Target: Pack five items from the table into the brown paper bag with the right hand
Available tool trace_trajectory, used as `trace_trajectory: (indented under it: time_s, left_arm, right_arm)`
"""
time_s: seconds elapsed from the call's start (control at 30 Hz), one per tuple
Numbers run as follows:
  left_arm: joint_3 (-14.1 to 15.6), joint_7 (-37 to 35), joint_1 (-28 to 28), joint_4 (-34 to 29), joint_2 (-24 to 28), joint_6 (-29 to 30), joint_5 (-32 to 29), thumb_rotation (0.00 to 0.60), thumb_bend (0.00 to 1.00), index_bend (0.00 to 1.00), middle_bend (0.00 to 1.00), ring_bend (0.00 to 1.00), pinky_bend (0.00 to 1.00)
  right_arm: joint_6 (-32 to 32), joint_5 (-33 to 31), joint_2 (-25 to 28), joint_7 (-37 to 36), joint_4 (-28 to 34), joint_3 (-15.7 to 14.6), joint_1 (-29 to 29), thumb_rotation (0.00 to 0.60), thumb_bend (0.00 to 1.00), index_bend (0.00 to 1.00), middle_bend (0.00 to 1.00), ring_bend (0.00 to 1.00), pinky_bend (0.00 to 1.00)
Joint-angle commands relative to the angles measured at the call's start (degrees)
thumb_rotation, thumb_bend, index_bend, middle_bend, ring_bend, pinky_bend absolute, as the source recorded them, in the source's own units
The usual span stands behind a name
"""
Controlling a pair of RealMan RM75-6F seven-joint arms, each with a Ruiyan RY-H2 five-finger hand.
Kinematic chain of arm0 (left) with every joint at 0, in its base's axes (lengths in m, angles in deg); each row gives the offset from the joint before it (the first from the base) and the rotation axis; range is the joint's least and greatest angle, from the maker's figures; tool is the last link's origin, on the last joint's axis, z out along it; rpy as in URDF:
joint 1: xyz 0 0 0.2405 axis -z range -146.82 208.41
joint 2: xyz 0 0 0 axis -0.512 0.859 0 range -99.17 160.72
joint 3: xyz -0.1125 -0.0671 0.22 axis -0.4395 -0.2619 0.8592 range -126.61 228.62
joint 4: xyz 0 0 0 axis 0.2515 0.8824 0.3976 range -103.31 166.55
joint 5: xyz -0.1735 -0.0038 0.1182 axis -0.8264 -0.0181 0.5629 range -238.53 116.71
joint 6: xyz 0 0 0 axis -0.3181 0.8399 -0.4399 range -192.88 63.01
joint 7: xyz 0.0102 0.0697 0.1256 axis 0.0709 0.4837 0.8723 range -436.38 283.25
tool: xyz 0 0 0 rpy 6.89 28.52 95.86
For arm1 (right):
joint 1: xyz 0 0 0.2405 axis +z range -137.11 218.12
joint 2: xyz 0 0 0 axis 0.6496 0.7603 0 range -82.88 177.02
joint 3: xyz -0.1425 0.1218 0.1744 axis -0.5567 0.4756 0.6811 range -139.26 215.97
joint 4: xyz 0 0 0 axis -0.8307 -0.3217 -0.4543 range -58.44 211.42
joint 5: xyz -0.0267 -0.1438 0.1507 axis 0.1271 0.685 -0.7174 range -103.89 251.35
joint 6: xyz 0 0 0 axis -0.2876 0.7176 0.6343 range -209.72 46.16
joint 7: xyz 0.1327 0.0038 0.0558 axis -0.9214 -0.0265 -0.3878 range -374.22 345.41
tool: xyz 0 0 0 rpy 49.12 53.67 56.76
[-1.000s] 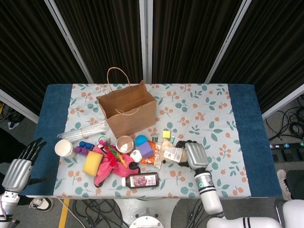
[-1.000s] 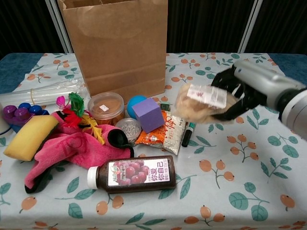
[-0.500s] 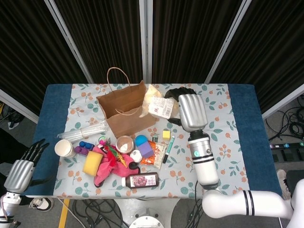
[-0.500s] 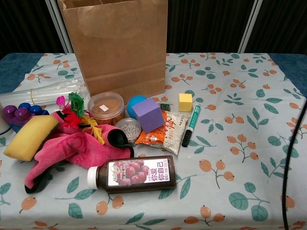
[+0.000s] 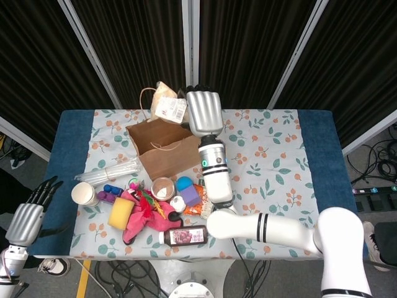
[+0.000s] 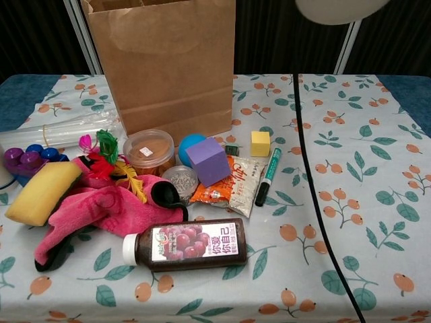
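right hand [image 5: 203,112] grips a clear plastic packet of pale food [image 5: 167,103], the open brown paper bag [image 5: 166,148] just below

the right hand [image 5: 203,112] has lifted the bread packet [image 5: 166,103] off the desk at 5 o'clock and carried it above the paper bag [image 5: 166,146].

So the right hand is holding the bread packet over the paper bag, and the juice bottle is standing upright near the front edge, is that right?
Not quite. The juice bottle is lying on its side, as the chest view shows. The rest holds: the right hand holds the bread packet above the paper bag.
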Motion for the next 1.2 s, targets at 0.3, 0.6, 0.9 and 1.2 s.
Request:
trace_trajectory:
  time_s: [0.3, 0.6, 0.9, 1.2]
  left_arm:
    - [-0.47, -0.8, 0.72, 0.8, -0.56, -1.05, -0.66, 0.6, 0.05, 0.11, 0.1, 0.06, 0.16]
    - [-0.39, -1.15, 0.56, 1.01, -0.56, -0.7, -0.67, 0.6, 0.05, 0.11, 0.1, 0.06, 0.16]
    - [-0.29, -0.75, 0.57, 0.39, -0.26, -0.54, -0.43, 0.6, 0.05, 0.11, 0.1, 0.06, 0.16]
    - [0.26, 0.83, 0.61, -1.08, -0.18, -0.04, 0.81, 0.6, 0.05, 0.11, 0.1, 0.06, 0.16]
  right_arm:
    - [-7.23, -3.09, -4.88, -3.78, -11.0, -2.49, 4.8, 0.6, 0.11, 0.46, 0.43, 0.29, 0.29]
    - [-7.25, -3.23, -3.02, -4.84, -8.37, -3.61, 3.74, 0.6, 0.0, 0.3, 0.33, 0.18, 0.17]
    - [-2.34, -0.33, 1.68, -5.62, -0.32, -3.42, 1.35, 0.6, 0.0, 0.28, 0.32, 0.17, 0.15]
    - [3.36, 2.64, 13.24, -5.78, 18.15, -3.6, -6.71, 0.6, 0.0, 0.28, 0.33, 0.17, 0.15]
